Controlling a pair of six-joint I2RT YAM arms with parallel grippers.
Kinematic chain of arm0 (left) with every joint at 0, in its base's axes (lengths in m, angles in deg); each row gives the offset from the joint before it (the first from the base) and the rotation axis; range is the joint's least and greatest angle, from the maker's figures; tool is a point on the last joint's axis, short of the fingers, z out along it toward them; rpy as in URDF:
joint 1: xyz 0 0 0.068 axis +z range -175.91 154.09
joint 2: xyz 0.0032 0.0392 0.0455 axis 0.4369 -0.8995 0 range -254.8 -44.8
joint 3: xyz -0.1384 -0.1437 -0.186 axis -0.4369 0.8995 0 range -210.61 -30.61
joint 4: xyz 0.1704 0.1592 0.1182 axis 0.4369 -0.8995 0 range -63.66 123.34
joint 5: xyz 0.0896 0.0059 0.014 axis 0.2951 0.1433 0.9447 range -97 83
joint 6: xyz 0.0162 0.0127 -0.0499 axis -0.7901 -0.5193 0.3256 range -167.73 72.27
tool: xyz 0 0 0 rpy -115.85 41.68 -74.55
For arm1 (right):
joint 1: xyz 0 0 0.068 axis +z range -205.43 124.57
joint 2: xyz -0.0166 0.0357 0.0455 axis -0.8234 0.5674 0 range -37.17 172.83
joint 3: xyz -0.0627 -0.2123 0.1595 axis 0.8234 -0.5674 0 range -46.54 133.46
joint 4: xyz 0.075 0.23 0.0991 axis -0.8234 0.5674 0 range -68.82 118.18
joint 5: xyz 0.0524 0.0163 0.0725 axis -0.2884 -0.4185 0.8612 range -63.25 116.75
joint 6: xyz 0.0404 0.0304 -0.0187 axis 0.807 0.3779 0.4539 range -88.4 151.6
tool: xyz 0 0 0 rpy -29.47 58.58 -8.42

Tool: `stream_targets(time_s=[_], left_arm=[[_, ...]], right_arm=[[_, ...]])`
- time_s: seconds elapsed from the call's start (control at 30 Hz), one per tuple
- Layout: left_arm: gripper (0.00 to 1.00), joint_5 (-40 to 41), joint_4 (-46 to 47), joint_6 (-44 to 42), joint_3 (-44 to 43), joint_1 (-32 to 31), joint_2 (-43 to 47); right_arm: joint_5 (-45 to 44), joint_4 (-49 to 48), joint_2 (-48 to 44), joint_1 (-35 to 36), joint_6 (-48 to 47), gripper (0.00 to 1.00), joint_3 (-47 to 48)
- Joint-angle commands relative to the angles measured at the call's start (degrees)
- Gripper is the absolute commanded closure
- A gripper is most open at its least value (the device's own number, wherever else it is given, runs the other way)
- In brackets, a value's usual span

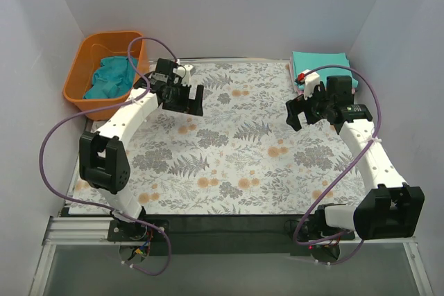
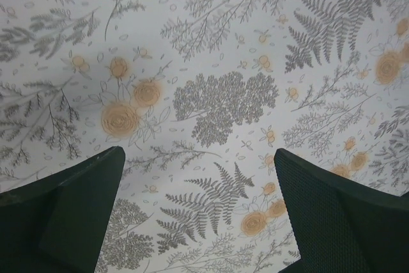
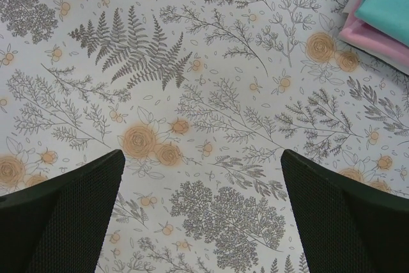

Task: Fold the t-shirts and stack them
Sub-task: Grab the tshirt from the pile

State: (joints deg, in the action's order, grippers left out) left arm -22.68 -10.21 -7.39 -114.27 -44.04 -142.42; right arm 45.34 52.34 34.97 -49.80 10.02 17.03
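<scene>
A crumpled deep teal-blue t-shirt [image 1: 109, 77] lies in the orange basket [image 1: 78, 77] at the far left. A folded mint-teal t-shirt [image 1: 320, 64] lies on a folded pink t-shirt at the far right corner. Both show in the right wrist view, mint-teal [image 3: 391, 1] on top of pink [image 3: 376, 38]. My left gripper [image 1: 186, 99] is open and empty above the floral cloth, to the right of the basket; its view [image 2: 198, 158] shows only cloth between the fingers. My right gripper [image 1: 302, 111] is open and empty, just in front of the folded stack [image 3: 201, 158].
A floral tablecloth [image 1: 236, 150] covers the table. White walls close in the left, back and right sides. Purple cables loop off both arms. The arm bases stand at the near edge.
</scene>
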Motion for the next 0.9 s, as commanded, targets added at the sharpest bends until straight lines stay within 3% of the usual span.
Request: stream_targets(time_s=[0.0,0.2,0.23,0.37,0.57,0.77,0.87], left_arm=[[0.02,-1.80,-2.23,0.10,-9.20,-0.06,-1.51],[0.02,-4.97,-6.02,0.79,-30.66,2.83,-11.52],[0.02,-3.75,-4.72,1.32,-36.08,3.36,-12.58],[0.02,5.73,1.79,4.13,-44.02,8.18,-16.98],[0.02,8.74,11.90,8.79,-46.85,21.52,-22.34],[0.05,13.75,23.67,7.21,-41.33,29.53,-25.33],[0.07,13.83,25.27,4.76,-42.90,31.66,-29.79]], right_arm=[[1.11,-1.62,-0.51,-0.18,0.40,0.02,0.58],[-0.04,-1.80,1.95,-0.27,1.10,0.01,2.34],[0.04,-1.89,2.39,-0.27,1.02,0.02,2.87],[-1.36,-2.50,3.36,-0.35,0.05,0.02,4.19],[-2.24,-3.21,5.20,-0.35,0.05,0.02,5.07],[-1.98,-3.21,7.13,-0.44,0.31,0.02,5.60],[-2.50,-3.21,8.10,-0.35,0.05,0.02,5.77]])
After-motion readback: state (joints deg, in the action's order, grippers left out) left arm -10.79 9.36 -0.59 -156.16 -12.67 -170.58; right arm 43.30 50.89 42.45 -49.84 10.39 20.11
